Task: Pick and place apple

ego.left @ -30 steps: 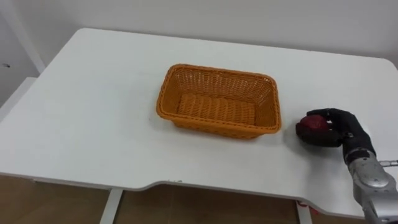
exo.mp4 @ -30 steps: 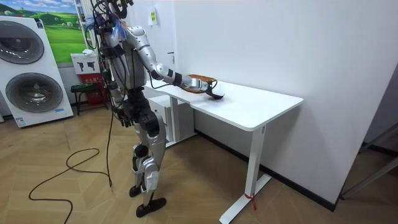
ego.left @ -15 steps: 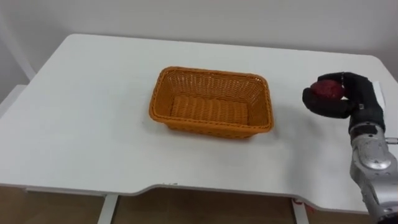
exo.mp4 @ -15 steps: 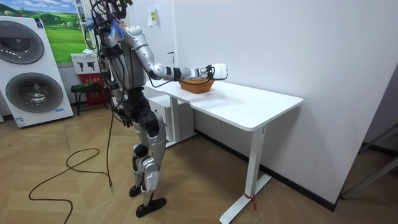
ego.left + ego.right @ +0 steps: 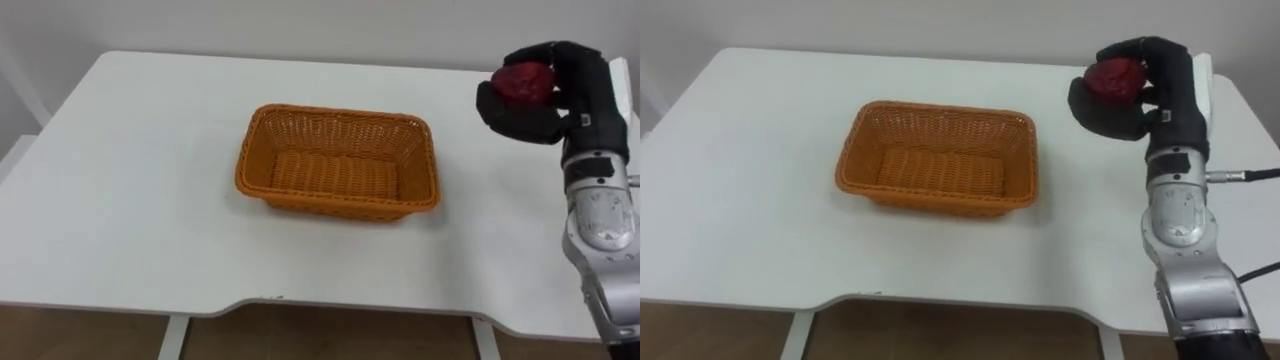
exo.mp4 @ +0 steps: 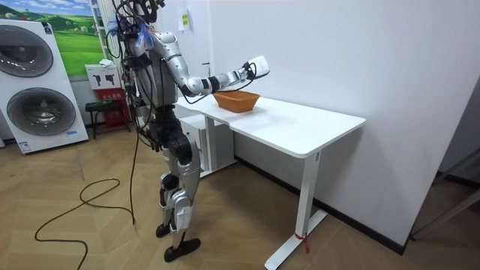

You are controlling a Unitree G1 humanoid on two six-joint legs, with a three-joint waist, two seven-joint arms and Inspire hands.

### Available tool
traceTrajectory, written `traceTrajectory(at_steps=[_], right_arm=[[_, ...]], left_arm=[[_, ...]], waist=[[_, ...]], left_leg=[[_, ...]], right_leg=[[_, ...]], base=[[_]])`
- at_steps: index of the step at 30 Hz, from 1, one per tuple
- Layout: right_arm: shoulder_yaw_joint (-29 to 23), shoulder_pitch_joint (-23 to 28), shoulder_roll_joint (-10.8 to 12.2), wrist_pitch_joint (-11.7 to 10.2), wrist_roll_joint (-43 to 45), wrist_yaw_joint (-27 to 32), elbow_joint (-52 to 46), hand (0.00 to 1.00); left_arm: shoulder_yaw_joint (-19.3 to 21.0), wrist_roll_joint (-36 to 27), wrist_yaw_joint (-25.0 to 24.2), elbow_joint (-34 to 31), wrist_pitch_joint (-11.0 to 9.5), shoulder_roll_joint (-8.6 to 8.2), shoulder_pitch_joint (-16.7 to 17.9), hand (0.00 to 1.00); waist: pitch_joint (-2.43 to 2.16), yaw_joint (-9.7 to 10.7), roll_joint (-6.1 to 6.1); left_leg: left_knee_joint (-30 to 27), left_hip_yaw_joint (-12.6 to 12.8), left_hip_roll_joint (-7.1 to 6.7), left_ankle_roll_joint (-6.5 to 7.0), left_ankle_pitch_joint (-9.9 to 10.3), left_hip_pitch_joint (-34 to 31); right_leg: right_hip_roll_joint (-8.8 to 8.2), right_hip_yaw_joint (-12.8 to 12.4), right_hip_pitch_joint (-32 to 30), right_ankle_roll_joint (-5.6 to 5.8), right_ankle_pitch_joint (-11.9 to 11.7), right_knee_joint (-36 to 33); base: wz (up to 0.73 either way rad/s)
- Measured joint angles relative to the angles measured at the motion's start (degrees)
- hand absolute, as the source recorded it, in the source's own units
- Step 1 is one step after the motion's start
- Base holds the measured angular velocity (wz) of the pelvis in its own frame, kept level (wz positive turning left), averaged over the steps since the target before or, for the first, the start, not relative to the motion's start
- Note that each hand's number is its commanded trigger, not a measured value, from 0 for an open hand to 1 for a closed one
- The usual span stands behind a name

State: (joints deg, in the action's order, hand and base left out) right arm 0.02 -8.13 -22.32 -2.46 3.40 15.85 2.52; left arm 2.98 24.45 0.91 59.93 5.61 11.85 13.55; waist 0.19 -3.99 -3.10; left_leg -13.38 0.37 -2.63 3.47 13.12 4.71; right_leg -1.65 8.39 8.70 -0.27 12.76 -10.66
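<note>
A dark red apple [image 5: 522, 82] sits in my right hand [image 5: 568, 100], whose black fingers are curled round it. The hand is raised well above the white table [image 5: 130, 200], to the right of the orange wicker basket [image 5: 335, 203] and level with its far end. The basket stands empty near the table's middle. In the room view my right hand [image 6: 253, 67] reaches out above the basket [image 6: 236, 101] while I stand at the table's long front side. My left hand [image 6: 150, 139] hangs by my hip.
The wall runs close behind the table's far edge. The table's front edge curves inward below the basket. Washing machines [image 6: 37, 82] stand behind me on the room view's left.
My right hand has lifted the apple from the tabletop up into the air, a little farther from me. The basket has stayed put.
</note>
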Motion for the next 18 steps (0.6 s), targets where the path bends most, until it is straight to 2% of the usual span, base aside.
traceTrajectory(at_steps=[2, 6, 13, 14, 15, 16, 17, 18], right_arm=[[2.0, 0.0, 0.0, 0.0, 1.6, -1.9, -1.7, 1.00], [4.6, 0.0, 0.4, 0.0, 3.1, -6.5, -3.3, 1.00], [6.1, 0.0, 0.4, 0.1, 4.6, -11.1, -6.1, 1.00], [6.9, 0.0, 0.4, 0.1, 5.7, -11.7, -7.1, 0.89], [7.4, 0.0, 0.3, 0.1, 6.2, -12.0, -7.7, 0.69], [8.5, 0.0, 0.3, 0.1, 7.1, -12.8, -8.6, 0.07], [9.9, 0.0, 0.3, 0.1, 7.8, -13.5, -9.5, 0.00], [11.1, 0.0, 0.3, 0.1, 8.2, -14.2, -10.0, 0.00]], left_arm=[[-0.2, 0.1, 0.2, 0.7, -0.2, -0.05, -0.6, 0.00], [-1.1, 0.1, -0.1, 0.8, -1.0, -0.11, -1.5, 0.00], [-1.1, 0.0, -0.5, 1.9, -1.0, 0.01, -1.8, 0.00], [-1.1, -0.1, -0.6, 2.3, -1.0, 0.13, -1.8, 0.00], [-1.3, -0.2, -0.6, 2.3, -1.0, 0.17, -1.8, 0.00], [-1.9, -0.2, -0.8, 2.3, -1.0, 0.22, -1.9, 0.00], [-2.4, -0.2, -1.3, 2.2, -1.3, 0.31, -1.9, 0.00], [-2.8, -0.2, -1.6, 2.2, -1.7, 0.42, -1.9, 0.00]], waist=[[-0.01, -1.0, -0.22], [0.10, -1.5, -0.66], [0.18, -3.5, -0.66], [0.20, -3.7, -0.63], [0.22, -3.8, -0.60], [0.27, -3.8, -0.53], [0.30, -3.8, -0.48], [0.30, -3.8, -0.50]], left_leg=[[0.2, 0.8, 0.15, -0.01, 0.0, 0.1], [0.1, 0.7, 0.13, 0.00, 0.0, -0.2], [0.6, 0.7, 0.10, 0.11, -0.1, 0.0], [0.6, 0.7, 0.13, 0.11, -0.1, 0.0], [0.6, 0.7, 0.13, 0.10, -0.1, 0.0], [0.6, 0.7, 0.12, 0.10, -0.1, -0.1], [0.5, 0.7, 0.10, 0.10, -0.1, -0.1], [0.5, 0.6, 0.10, 0.10, -0.1, -0.1]], right_leg=[[0.07, -0.4, -0.2, 0.00, 0.0, 0.0], [0.04, -0.4, -0.4, 0.08, -0.1, -0.1], [0.03, -0.5, -0.5, 0.16, -0.1, -0.1], [0.06, -0.5, -0.5, 0.16, -0.1, 0.0], [0.06, -0.5, -0.6, 0.16, -0.1, 0.0], [0.04, -0.5, -0.6, 0.16, -0.1, 0.0], [0.02, -0.5, -0.6, 0.16, -0.1, 0.0], [0.03, -0.4, -0.6, 0.16, -0.1, 0.0]], base=[[-0.15], [-0.01], [0.00], [0.00], [0.00], [0.00], [0.00], [0.00]])
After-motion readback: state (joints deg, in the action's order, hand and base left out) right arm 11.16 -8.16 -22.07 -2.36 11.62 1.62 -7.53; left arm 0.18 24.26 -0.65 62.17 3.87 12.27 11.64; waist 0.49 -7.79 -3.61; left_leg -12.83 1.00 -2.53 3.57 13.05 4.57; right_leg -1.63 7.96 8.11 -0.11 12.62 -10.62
